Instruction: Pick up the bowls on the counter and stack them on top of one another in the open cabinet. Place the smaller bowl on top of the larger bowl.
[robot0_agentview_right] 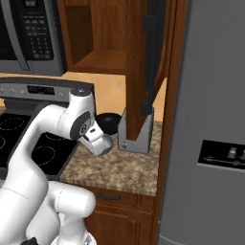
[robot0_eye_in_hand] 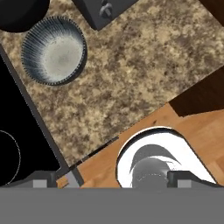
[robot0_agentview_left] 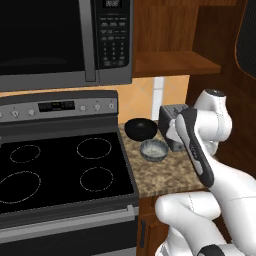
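**Hand view: hand above the table, both bowls waiting to be picked**

Hand view looks straight down on the speckled granite table (robot0_eye_in_hand: pixel 144 65), with the smaller bowl (robot0_eye_in_hand: pixel 54 50) up in one corner of the picture, right beside the stovetop (robot0_eye_in_hand: pixel 22 144) edge. The larger bowl (robot0_eye_in_hand: pixel 19 13) sits just past it, nearly touching, toward the back wall. In the left base view they're at the table's back left corner: larger bowl behind, smaller bowl in front, with a grey toaster-looking box (robot0_agentview_left: pixel 172 127) just to the right of them.

The hand (robot0_eye_in_hand: pixel 111 179) has nothing in it. Its two finger tips (robot0_eye_in_hand: pixel 43 179) stand far apart at the bottom of that view, so I'd call it wide open.

My guess is the black one has to go first, since it ends up on the bottom. I'd come down over the rim with one finger inside and one outside. Picking the side away from the grey bowl and the box should avoid knocking either.

Both bowls are empty. The cabinet (robot0_agentview_left: pixel 172 62) shelf is bare wood, open above the table next to the microwave (robot0_agentview_left: pixel 60 40).
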### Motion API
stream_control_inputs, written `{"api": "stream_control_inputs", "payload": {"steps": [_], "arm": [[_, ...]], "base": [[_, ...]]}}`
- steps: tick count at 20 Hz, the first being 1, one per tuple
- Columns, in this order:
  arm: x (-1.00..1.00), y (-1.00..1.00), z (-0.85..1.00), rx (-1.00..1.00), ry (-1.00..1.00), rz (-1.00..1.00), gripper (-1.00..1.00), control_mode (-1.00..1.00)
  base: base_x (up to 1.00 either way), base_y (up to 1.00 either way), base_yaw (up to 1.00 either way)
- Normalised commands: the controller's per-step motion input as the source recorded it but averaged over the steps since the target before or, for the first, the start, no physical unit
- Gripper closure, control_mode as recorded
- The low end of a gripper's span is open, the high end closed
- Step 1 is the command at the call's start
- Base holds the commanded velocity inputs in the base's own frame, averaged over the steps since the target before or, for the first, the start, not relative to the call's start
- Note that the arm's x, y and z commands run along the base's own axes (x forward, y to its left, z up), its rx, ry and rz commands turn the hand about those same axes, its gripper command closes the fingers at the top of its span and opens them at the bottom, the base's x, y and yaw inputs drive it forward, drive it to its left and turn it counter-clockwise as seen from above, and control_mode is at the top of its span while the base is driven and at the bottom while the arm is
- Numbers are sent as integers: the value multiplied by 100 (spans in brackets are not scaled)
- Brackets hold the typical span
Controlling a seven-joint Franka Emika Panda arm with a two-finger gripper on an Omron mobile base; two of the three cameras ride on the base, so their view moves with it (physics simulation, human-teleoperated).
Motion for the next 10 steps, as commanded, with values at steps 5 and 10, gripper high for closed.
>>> {"api": "stream_control_inputs", "payload": {"steps": [5,10], "arm": [[40,0,-35,0,0,-5,-100,-100],[38,2,-21,0,0,-5,-100,-100]], "base": [[0,0,0],[0,0,0]]}}
